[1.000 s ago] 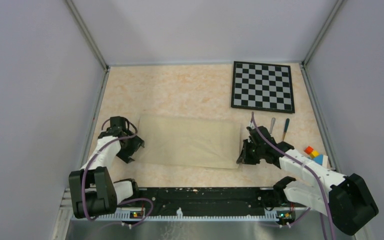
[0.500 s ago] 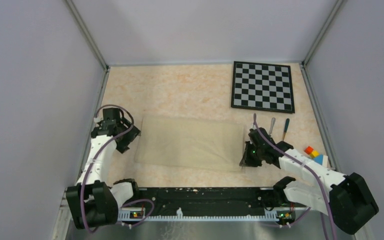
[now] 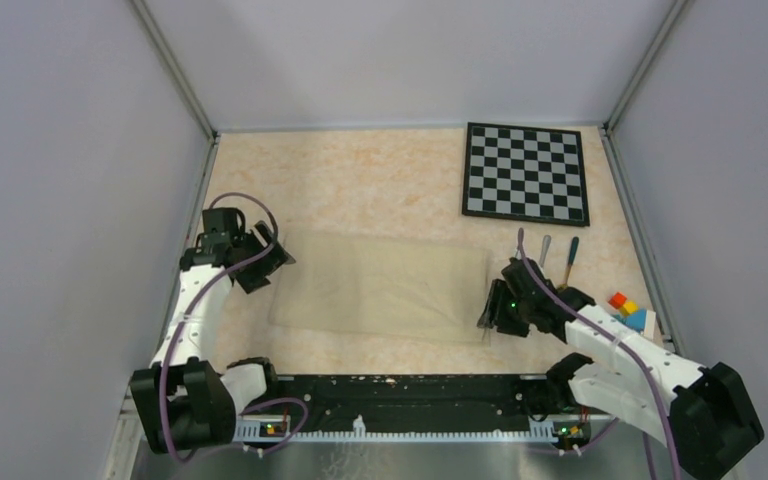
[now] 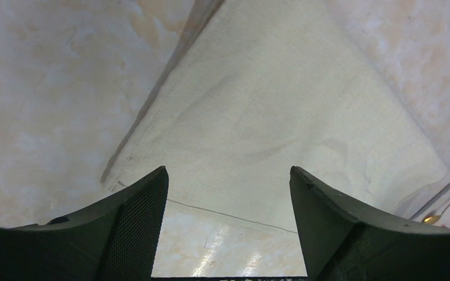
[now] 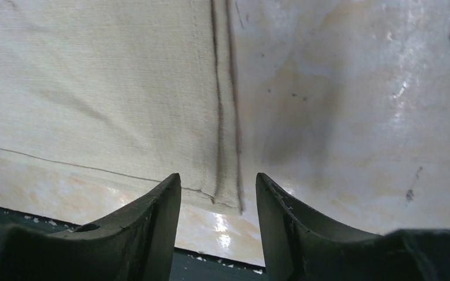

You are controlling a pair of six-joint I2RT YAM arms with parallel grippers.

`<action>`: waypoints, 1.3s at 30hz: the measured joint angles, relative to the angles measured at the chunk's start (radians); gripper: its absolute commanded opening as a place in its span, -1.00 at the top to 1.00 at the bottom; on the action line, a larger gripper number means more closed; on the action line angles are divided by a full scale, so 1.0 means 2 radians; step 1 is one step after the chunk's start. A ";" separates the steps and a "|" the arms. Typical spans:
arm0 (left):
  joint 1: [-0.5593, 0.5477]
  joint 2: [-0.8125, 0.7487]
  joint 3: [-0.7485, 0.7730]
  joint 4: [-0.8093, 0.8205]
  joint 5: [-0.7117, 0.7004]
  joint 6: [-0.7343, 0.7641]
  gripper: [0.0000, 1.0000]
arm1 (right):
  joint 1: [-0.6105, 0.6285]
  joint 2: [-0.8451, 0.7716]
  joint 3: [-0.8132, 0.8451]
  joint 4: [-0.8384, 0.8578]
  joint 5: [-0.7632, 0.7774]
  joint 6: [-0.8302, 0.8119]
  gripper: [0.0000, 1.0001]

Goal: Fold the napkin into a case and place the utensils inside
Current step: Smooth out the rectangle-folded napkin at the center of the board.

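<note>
Now the right gripper (image 5: 217, 196) stands with its jaws parted and nothing between them, whereas the views from a second ago show it pinched shut on this same end of the cloth. Under it the near-right corner of the napkin (image 5: 94, 88) lies flat on the surface (image 5: 340, 117), and its end shows as two close dark lines, which reads as two layers stacked. Over at 9 o'clock the left gripper (image 4: 228, 193), wide open and empty as before, has swung from the near-left edge up to the 10 o'clock corner and looks along the cloth. Between the two arms the napkin sits mid-surface as a long flat band, nudged slightly toward 3 o'clock since the earlier view. At 1 o'clock from the right gripper, just off the cloth, the knife (image 3: 544, 250) and spoon (image 3: 570, 257) lie side by side. A fold seems to have been laid down and let go, so the cloth is not yet a case. Another fold looks due before the utensils go in.
</note>
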 measured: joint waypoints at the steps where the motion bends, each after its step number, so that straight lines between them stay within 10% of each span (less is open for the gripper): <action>1: 0.000 0.000 0.001 0.003 0.008 0.004 -0.62 | 0.000 -0.001 -0.001 0.007 -0.002 -0.002 0.01; 9: -0.001 -0.024 0.002 0.010 0.056 0.020 -0.64 | 0.069 0.069 0.023 0.018 0.042 0.022 0.03; 21: -0.001 -0.053 0.022 0.009 0.066 0.044 -0.66 | 0.135 0.128 0.052 -0.014 0.133 0.090 1.00; 28: -0.002 -0.051 0.023 0.011 0.078 0.044 -0.70 | 0.156 0.126 0.051 -0.014 0.158 0.104 1.00; 34: -0.002 -0.014 0.023 0.037 0.100 0.046 -0.80 | 0.159 0.119 0.055 -0.030 0.172 0.106 -0.05; 39: -0.002 0.032 -0.004 0.117 0.163 0.036 -0.95 | 0.134 0.116 0.087 -0.059 0.162 0.046 -0.30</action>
